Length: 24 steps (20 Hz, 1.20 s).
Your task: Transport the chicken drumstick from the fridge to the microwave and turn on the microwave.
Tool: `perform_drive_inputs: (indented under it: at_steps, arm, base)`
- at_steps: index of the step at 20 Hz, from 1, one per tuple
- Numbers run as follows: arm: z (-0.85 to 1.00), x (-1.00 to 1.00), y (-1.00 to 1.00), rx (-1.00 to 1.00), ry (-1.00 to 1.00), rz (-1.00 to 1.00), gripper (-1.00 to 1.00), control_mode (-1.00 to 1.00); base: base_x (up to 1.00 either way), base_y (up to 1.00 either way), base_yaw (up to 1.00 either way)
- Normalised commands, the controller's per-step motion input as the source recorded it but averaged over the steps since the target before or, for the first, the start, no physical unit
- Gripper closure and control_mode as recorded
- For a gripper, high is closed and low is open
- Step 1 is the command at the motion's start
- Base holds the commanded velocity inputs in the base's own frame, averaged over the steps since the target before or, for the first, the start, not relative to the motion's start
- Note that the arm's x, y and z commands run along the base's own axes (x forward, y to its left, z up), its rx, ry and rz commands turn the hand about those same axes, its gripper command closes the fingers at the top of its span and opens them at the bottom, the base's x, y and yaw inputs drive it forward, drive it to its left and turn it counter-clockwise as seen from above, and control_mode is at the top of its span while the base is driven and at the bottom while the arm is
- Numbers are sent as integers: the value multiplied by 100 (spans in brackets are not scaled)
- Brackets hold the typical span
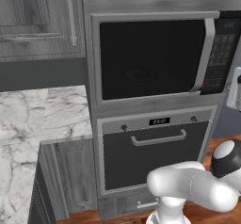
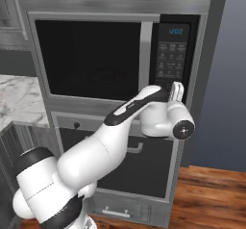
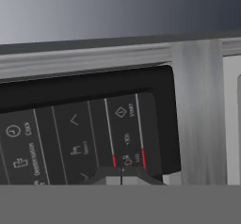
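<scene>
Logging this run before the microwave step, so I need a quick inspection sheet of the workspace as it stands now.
Surface: marble counter at left, bare where visible.
Job's things: microwave door shut; keypad lit; drumstick cannot be made out through the dark glass.
Clutter: nothing seen.
Grippers: pincer shut, tips in front of the keypad, short of the start button.
Cables: nothing seen.
Surroundings: oven below the microwave, wooden floor.

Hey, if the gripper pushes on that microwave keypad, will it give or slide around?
Probably not: the keypad looks like a flat, rigid panel set into the built-in microwave. Buttons look flush, so little travel likely. The shut gripper may skid on its smooth face.
</scene>
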Motion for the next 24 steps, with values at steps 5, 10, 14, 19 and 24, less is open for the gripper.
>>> perform_drive_inputs:
  at_steps: [5, 10, 14, 19, 24]
  arm:
    - [-11, 15, -2, 0, 0, 0, 100, -100]
    - [-5, 20, -7, 0, 0, 0, 100, -100]
    - [-5, 21, -11, 0, 0, 0, 100, -100]
    - [-15, 18, -15, 0, 0, 0, 100, -100]
    - [-13, 18, -6, 0, 0, 0, 100, -100]
  base:
    - [0, 0, 0]
    - [0, 0, 0]
    - [0, 0, 0]
    - [0, 0, 0]
    - [0, 0, 0]
